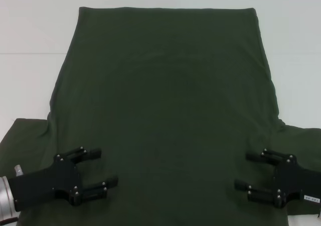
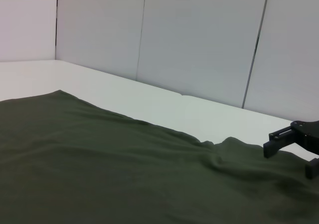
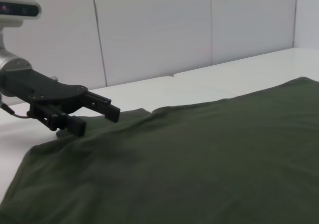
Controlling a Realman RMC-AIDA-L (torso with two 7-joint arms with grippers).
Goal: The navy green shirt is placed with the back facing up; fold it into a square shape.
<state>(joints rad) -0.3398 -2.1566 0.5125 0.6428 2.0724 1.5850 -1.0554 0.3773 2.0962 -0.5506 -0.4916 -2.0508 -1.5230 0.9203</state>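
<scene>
Left gripper (image 1: 98,172) and right gripper (image 1: 248,172) sit nearest the camera, low over the shirt's shoulder end, one on each side of the body panel, fingers pointing inward at each other. Jaws on both are spread, nothing pinched between them. From the right wrist camera the left gripper (image 3: 97,112) reads just above the cloth with its fingers apart; whether it touches, can't tell.

Shirt (image 1: 165,100) lies flat, plain side up, on the white tabletop (image 1: 35,30), hem at the far edge, sleeves spilling out to both sides near the robot.

Handling judgement: soft knit, light, no stiffness. It'll drape and sag off any single pinch and drag along the tabletop rather than slide clean. Small ripples near the sleeve seams (image 2: 219,149) suggest it bunches easily.

Where to grip: likely the shoulder/sleeve edges, both sides at once, pinching at a seam so the jaws catch both layers. Lifting evenly would keep the fold line straight. A mid-panel pinch would likely just tent the fabric.
</scene>
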